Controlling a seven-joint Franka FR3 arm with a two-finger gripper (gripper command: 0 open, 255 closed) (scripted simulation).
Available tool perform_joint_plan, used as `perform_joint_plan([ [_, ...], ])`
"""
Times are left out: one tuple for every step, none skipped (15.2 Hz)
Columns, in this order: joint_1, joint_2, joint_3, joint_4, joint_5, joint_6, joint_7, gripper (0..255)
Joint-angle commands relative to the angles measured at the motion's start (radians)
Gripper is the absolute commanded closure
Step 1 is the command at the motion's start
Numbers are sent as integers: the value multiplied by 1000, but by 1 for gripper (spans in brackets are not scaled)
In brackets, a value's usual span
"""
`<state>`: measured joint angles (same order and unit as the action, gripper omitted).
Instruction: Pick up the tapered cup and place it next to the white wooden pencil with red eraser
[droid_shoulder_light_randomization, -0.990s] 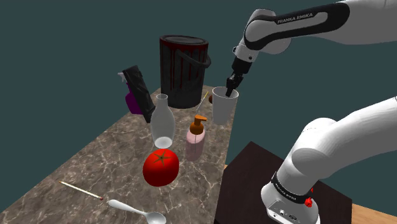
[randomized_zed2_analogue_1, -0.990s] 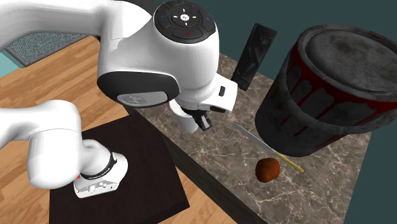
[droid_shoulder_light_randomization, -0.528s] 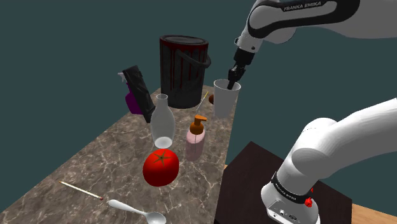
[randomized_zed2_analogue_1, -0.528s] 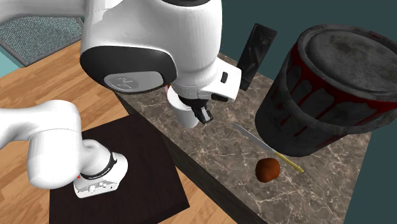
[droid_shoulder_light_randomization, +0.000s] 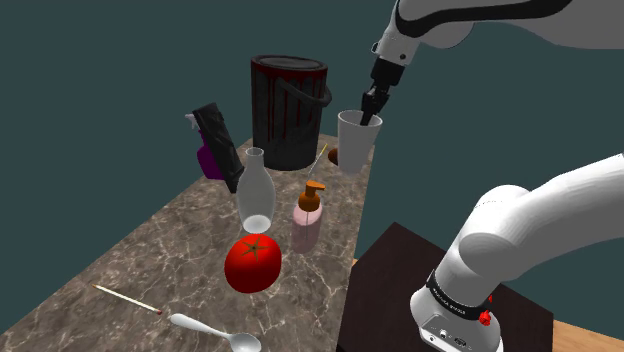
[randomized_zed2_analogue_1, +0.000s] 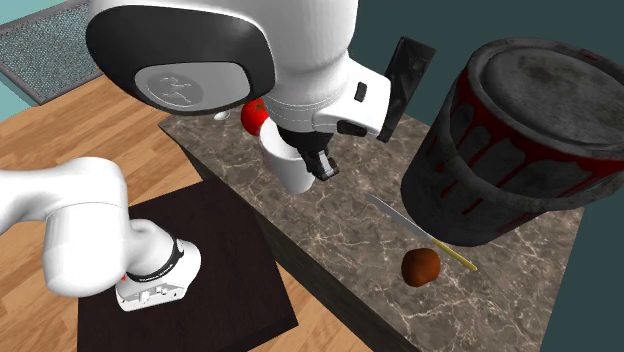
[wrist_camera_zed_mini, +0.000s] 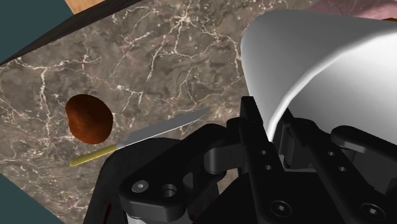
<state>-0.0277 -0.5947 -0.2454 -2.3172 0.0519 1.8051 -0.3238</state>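
The white tapered cup (droid_shoulder_light_randomization: 357, 142) hangs above the far right part of the marble table (droid_shoulder_light_randomization: 170, 250), slightly tilted. My black gripper (droid_shoulder_light_randomization: 369, 116) is shut on the cup's rim wall, one finger inside and one outside. In the second exterior view the cup (randomized_zed2_analogue_1: 287, 166) shows under the wrist, with the gripper (randomized_zed2_analogue_1: 320, 168) at its rim. In the wrist view the cup (wrist_camera_zed_mini: 299, 57) sits clasped between the fingers (wrist_camera_zed_mini: 256, 130). The white pencil with a red tip (droid_shoulder_light_randomization: 126, 298) lies flat near the table's front, at the shoulder view's left.
A black bucket with red drips (droid_shoulder_light_randomization: 288, 105) stands at the back. A brown ball (wrist_camera_zed_mini: 89, 119) and a yellow-handled knife (wrist_camera_zed_mini: 146, 135) lie on the table beside the cup. A pink soap dispenser (droid_shoulder_light_randomization: 308, 218), clear carafe (droid_shoulder_light_randomization: 255, 190), tomato (droid_shoulder_light_randomization: 252, 263) and spoon (droid_shoulder_light_randomization: 215, 332) occupy the middle and front.
The gripper has risen with the cup, lifting it off the table. Nothing else on the table has moved.
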Motion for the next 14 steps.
perform_joint_plan([
  [1,-1,3,29,1,-30,6,255],
  [2,0,4,43,1,-43,7,255],
  [3,1,5,58,2,-56,9,255],
  [3,3,5,73,3,-69,11,255],
  [4,5,6,87,3,-81,12,255],
  [5,7,7,102,4,-94,14,255],
  [6,10,7,118,4,-107,16,255],
  [6,12,8,133,5,-120,17,255],
  [7,13,8,141,5,-127,18,255],
  [15,18,26,134,14,-112,39,255],
  [23,24,43,127,23,-97,60,255],
  [31,31,61,121,32,-82,80,255],
  [39,39,78,117,41,-67,101,255],
  [47,48,95,113,49,-52,121,255],
])
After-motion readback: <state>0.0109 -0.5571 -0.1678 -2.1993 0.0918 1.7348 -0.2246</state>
